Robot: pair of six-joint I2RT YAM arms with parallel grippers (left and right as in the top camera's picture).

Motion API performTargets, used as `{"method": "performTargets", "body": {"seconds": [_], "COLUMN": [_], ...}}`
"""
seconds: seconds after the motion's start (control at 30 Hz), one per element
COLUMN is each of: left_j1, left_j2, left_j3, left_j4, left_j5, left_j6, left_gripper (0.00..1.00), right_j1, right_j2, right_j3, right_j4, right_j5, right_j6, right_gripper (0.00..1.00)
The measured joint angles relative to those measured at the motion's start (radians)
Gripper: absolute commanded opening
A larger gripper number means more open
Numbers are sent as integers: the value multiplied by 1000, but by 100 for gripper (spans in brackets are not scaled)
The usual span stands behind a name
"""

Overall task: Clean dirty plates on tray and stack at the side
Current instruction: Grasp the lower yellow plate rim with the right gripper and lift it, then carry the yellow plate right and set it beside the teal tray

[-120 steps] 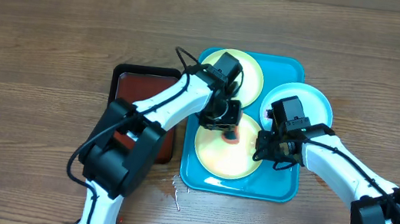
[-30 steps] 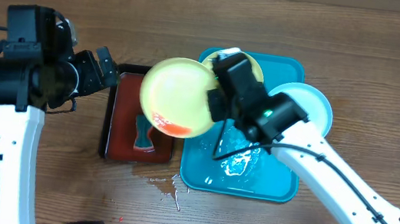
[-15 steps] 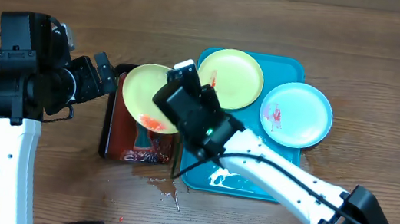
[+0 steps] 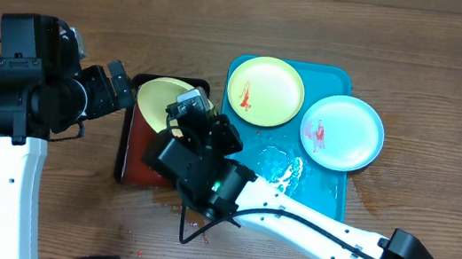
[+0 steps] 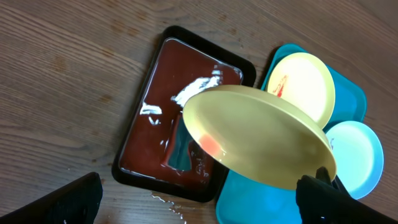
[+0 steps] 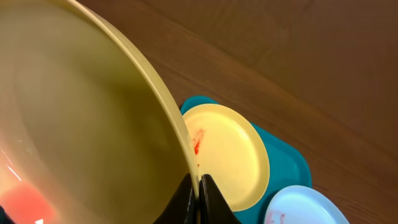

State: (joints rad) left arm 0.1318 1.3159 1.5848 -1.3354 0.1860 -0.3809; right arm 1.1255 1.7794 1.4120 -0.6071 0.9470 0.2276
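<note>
Overhead, left gripper: the left gripper [image 4: 120,88] hangs over the brown wooden table [image 4: 69,1], just left of the small dark-red tray [image 4: 131,159] with the black rim. Its black fingers are spread wide with nothing between them.
Overhead, right gripper: the right gripper [image 4: 187,110] reaches across from the right and is pressed together on the rim of the held plate [image 4: 159,102], a round shallow yellow-green plastic one.
Overhead, held plate: it is tilted over the far end of the dark-red tray. Whether it touches that tray cannot be told.
Overhead, turquoise tray: the turquoise tray [image 4: 324,200], large, rectangular and plastic with rounded corners, lies just right of the dark-red tray. Its bare near half has a wet sheen.
Overhead, plates on it: the second yellow-green plate [image 4: 265,90] lies flat in the far left corner. The light-blue plate [image 4: 342,133] lies beside it, reaching to the tray's right rim. Each has a red smear.
Overhead, table: small wet splashes [image 4: 192,218] lie by the near corner of the dark-red tray.
Left wrist, gripper: the left gripper [image 5: 199,193] has one dark finger [image 5: 68,202] at each lower corner, far apart and empty.
Left wrist, held plate: the held plate [image 5: 261,143] slants above the glossy dark-red tray [image 5: 161,118], its low edge reddish.
Left wrist, behind: the second yellow-green plate [image 5: 308,84] and the light-blue plate [image 5: 356,158] lie on the turquoise tray [image 5: 255,205].
Right wrist, gripper: the right gripper [image 6: 199,190] has its fingertips [image 6: 186,202] closed tight, pinching the plate's thin rim.
Right wrist, held plate: the held plate [image 6: 81,124] fills the left side of the view, with a red patch low in its bowl.
Right wrist, beyond: the second yellow-green plate [image 6: 230,155] and part of the light-blue plate [image 6: 298,208] rest on the turquoise tray [image 6: 292,163].
</note>
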Motion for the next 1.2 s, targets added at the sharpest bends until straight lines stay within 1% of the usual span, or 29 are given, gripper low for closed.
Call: {"method": "performTargets", "body": {"seconds": [0.2,0.3,0.43,0.57,0.73,1.2], "left_j1": [0,0,0,0,0,0], "left_j2": [0,0,0,0,0,0], "left_j3": [0,0,0,0,0,0], "left_j4": [0,0,0,0,0,0], "left_j5": [-3,-3,-3,-3,-3,-3], "left_j6": [0,0,0,0,0,0], "left_gripper": [100,100,100,100,100,100], "right_j1": [38,63,93,107,109,109], "right_j2": [-8,-8,-8,-10,-10,-10], "right_j3": [0,0,0,0,0,0], "right_j4": [-19,-12,-6,-6,-6,-6], "right_j5": [35,101,239,309,343,352], "right_j6": [-1,-2,-1,-2,-4,-4], "right_gripper": [4,4,4,4,4,4]}}
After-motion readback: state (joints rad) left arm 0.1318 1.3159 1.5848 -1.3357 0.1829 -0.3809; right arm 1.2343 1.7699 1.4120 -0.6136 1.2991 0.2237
